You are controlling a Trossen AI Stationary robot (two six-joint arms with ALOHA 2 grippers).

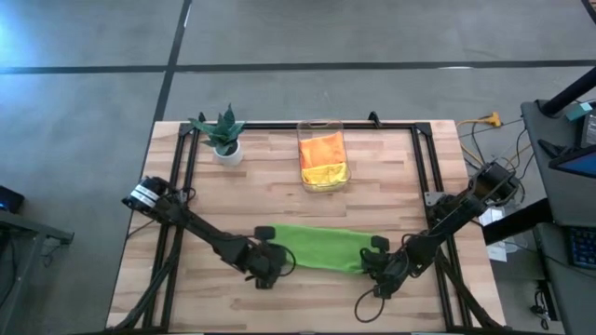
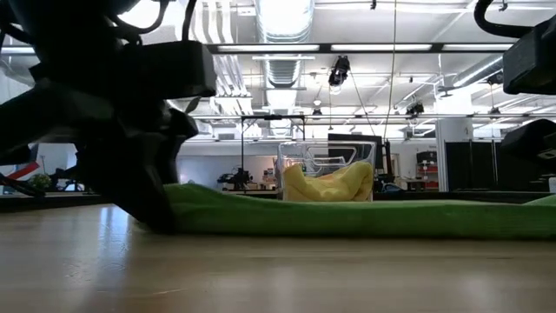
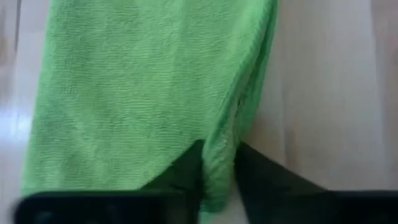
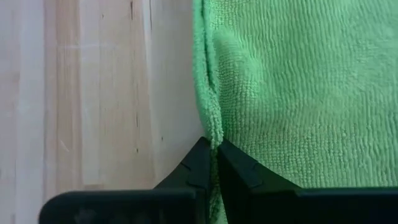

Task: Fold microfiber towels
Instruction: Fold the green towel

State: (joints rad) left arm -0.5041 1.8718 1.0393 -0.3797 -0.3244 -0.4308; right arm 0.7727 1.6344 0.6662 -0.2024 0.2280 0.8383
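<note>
**Both grippers pinching green towel corners**

Lime green towel (image 1: 317, 247) lies flat on the table (image 1: 279, 205), stretched as a wide strip between the two grippers; nap is fine-ribbed, one long edge rolled up into a ridge. Left gripper (image 3: 217, 180) is clamped on the rolled edge at its end, fabric bunched between the fingers. Right gripper (image 4: 213, 163) is pinched tight on the opposite end's edge. Orange towel (image 1: 321, 147) and yellow towel (image 1: 325, 173) sit in the clear bin (image 1: 322, 126), well beyond both grippers.
</note>
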